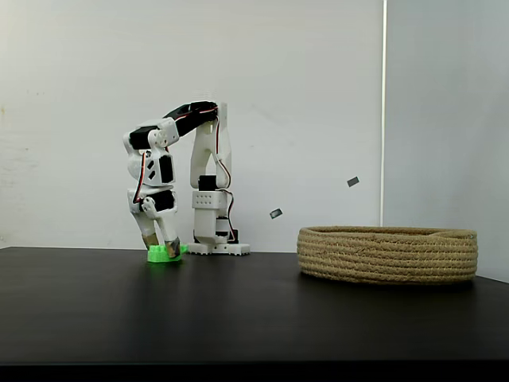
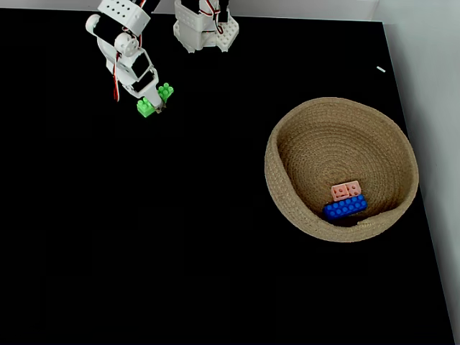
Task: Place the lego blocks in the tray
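gripper (image 1: 161, 246) down at table, jaws closing around green brick (image 2: 154, 100), brick resting on tabletop | likely grasping for lift | tray (image 2: 284, 144) well to gripper's right in both fixed views | blue brick (image 2: 345, 208), pink brick (image 2: 346, 190) already inside, touching | green looked last to go

Green brick (image 2: 154, 100) on table; pink (image 2: 346, 190), blue (image 2: 344, 208) bricks inside basket (image 2: 287, 144).

Desk (image 1: 238, 318): black, matte top, seen in both fixed views. Wall (image 1: 79, 95): white, plain, behind the desk. Two small dark tags (image 1: 276, 213) stuck on the wall, apart, both tilted.
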`<state>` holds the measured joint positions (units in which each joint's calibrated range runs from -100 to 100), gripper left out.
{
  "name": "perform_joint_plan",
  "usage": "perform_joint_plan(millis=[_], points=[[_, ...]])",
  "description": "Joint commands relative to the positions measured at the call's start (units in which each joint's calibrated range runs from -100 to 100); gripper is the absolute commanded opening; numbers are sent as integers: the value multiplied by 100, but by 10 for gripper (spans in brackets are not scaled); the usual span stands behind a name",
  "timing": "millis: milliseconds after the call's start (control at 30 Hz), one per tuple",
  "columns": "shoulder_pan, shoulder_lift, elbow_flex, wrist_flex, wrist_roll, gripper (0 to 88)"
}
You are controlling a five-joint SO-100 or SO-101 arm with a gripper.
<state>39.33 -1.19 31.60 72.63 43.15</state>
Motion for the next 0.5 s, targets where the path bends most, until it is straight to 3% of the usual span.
perform_joint_plan(millis=[0, 100, 367, 467], points=[[24, -70, -9, -46, -5, 134], [57, -96, 46, -179, -59, 10], [-207, -277, 101, -154, -825, 1], [-545, -303, 110, 437, -1553, 1]])
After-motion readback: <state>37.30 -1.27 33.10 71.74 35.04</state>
